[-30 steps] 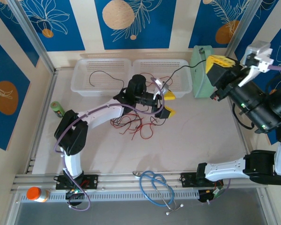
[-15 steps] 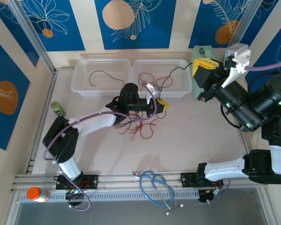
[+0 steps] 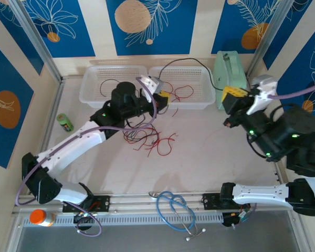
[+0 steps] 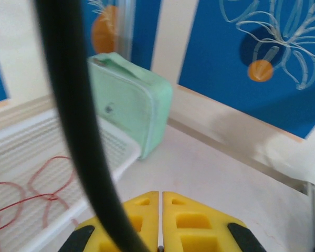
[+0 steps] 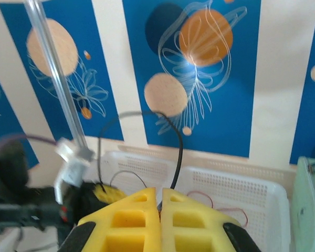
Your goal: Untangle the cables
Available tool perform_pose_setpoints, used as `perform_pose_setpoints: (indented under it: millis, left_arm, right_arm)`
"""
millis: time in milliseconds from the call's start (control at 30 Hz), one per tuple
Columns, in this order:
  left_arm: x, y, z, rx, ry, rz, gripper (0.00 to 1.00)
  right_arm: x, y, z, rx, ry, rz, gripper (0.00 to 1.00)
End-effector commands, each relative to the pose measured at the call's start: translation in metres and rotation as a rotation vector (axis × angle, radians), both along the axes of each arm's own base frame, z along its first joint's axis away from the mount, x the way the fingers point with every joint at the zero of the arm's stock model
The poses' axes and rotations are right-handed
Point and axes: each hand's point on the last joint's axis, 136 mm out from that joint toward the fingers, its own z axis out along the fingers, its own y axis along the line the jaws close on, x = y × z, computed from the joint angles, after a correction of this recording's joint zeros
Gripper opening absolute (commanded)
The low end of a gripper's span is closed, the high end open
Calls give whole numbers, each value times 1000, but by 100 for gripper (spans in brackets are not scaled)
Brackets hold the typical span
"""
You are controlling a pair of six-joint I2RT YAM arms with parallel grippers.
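Observation:
A black cable [image 3: 191, 59] arcs in the air over the right white basket [image 3: 205, 100], strung between my two grippers. My left gripper [image 3: 164, 97] is shut at that basket's front edge, and the black cable [image 4: 73, 105] runs close past its left finger. My right gripper [image 3: 232, 93] hangs beside the mint case, shut on the cable's other end [image 5: 178, 142]; its view shows the cable reaching the left gripper's yellow fingers [image 5: 107, 194]. A tangle of red and black cables [image 3: 147, 139] lies on the table. More red cable [image 3: 181, 92] lies in the right basket.
The left white basket [image 3: 89, 97] holds one black wire [image 3: 107, 84]. A mint green case [image 3: 230, 73] stands at the back right. A green bottle [image 3: 64, 122] lies at the left, and a blue stethoscope [image 3: 173, 210] and an orange-capped bottle [image 3: 39, 216] lie on the near rail.
My left gripper has shut and pulled back and left from over the tangle to the baskets. The right gripper came down and left. The black cable now arcs between them.

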Motion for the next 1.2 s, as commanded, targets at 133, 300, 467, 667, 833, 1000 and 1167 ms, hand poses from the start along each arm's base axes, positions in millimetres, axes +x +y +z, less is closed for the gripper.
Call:
perform_pose_setpoints:
  millis: [133, 300, 467, 667, 833, 1000, 1167]
  left_arm:
    - [30, 93, 57, 35, -17, 355, 0]
    - [51, 138, 81, 23, -15, 494, 0]
    - [88, 173, 79, 64, -1, 638, 0]
    - [147, 211, 49, 133, 17, 802, 0]
    - [193, 244, 23, 168, 1, 918, 0]
    - [234, 271, -5, 194, -42, 1034, 0]
    - [270, 283, -39, 211, -36, 1076, 0]
  right_arm:
    - [45, 22, -81, 68, 267, -117, 2]
    - [77, 48, -146, 144, 497, -53, 43]
    - [88, 60, -184, 135, 598, -43, 69]
    - [79, 58, -226, 119, 699, -52, 73]
    - [64, 53, -259, 132, 779, -58, 72]
    - [48, 43, -286, 137, 842, -81, 72]
    - [33, 29, -306, 136, 890, -118, 71]
